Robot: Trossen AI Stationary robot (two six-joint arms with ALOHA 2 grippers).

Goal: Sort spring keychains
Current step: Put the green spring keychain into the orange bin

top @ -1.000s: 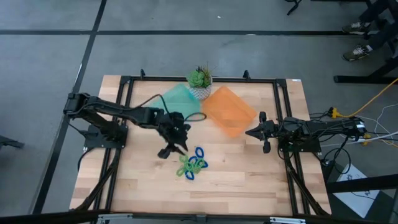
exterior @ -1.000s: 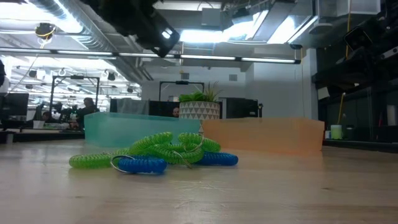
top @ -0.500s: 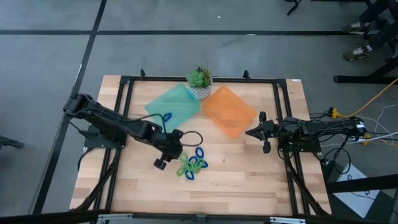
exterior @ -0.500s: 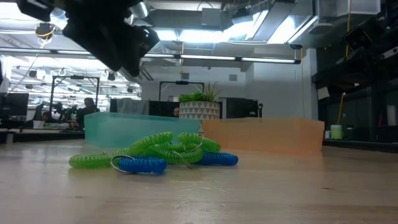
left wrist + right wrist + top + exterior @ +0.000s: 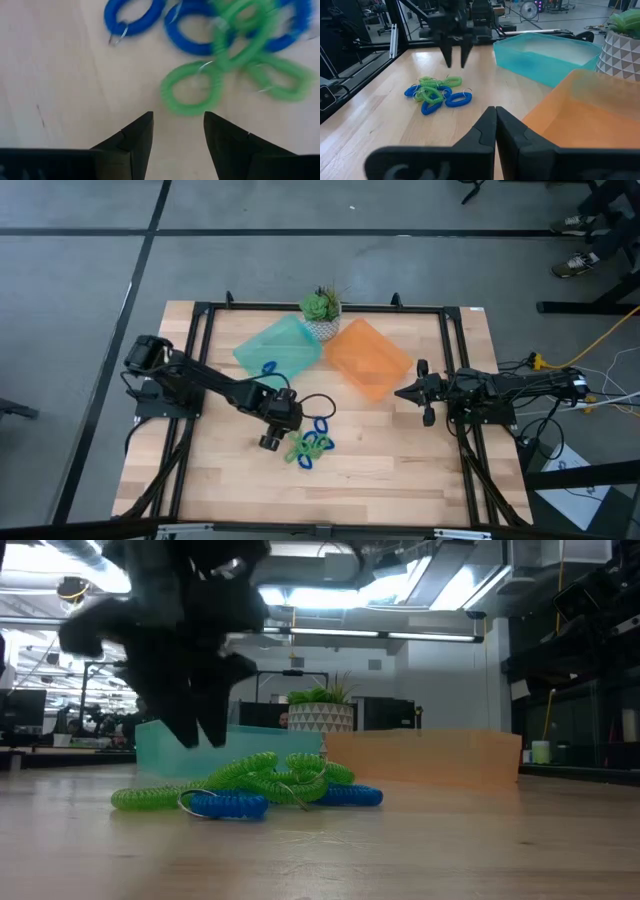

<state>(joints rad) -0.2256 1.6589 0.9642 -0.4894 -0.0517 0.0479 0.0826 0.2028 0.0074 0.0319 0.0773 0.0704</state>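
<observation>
The spring keychains (image 5: 308, 447) lie in a tangled pile of green and blue coils on the wood, near the table's middle. The pile also shows in the low view (image 5: 250, 785) and the right wrist view (image 5: 437, 92). One blue keychain (image 5: 267, 367) lies inside the teal tray (image 5: 285, 340). My left gripper (image 5: 270, 442) hangs open, pointing down, just left of the pile. Its fingers stand short of a green coil (image 5: 191, 89), with a gap of bare wood between. My right gripper (image 5: 412, 392) waits shut at the table's right side, beside the orange tray (image 5: 367, 358).
A potted plant (image 5: 322, 308) stands at the far edge between the teal and orange trays. A black cable loop (image 5: 312, 402) trails from the left arm above the pile. Bare wood lies near the pile toward the near edge. A black frame runs around the table.
My left gripper has come down from high above the table to just over the wood at the pile's left side, drifting slightly toward the near edge. The arm has cleared the teal tray, which now shows a blue keychain inside. The pile has not moved.
</observation>
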